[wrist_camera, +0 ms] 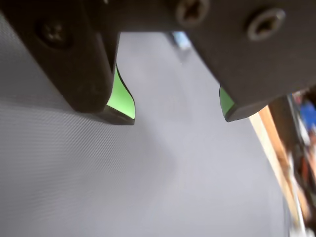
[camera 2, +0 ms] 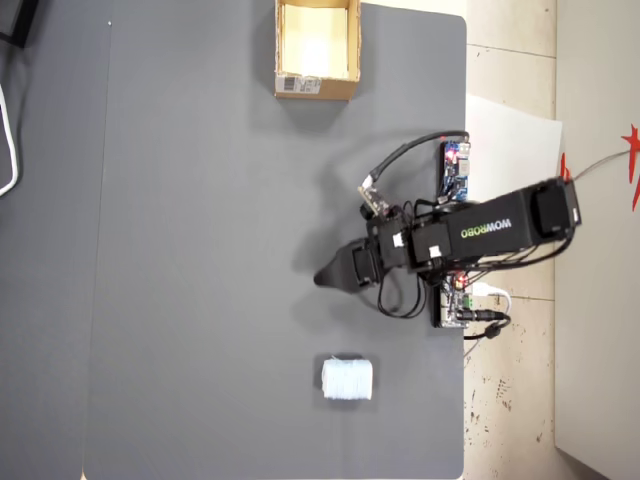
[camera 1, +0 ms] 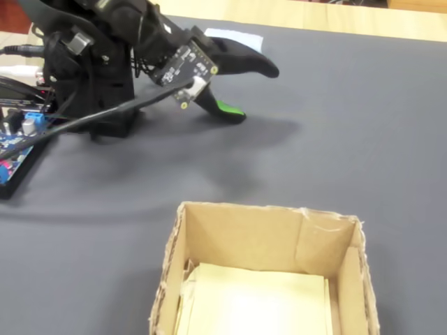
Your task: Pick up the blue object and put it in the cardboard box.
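In the wrist view the gripper [wrist_camera: 180, 116] hangs over the dark grey mat [wrist_camera: 123, 187], its two green-lined jaws spread well apart with nothing between them.

In the fixed view the gripper [camera 1: 255, 91] sits low above the mat, beyond the cardboard box [camera 1: 209, 234] — the box is open and holds only its pale lining.

In the overhead view the blue object [camera 2: 347, 379] lies on the mat near the bottom edge, apart from the gripper [camera 2: 322, 277] and well away from the box [camera 2: 316, 87] at the top.
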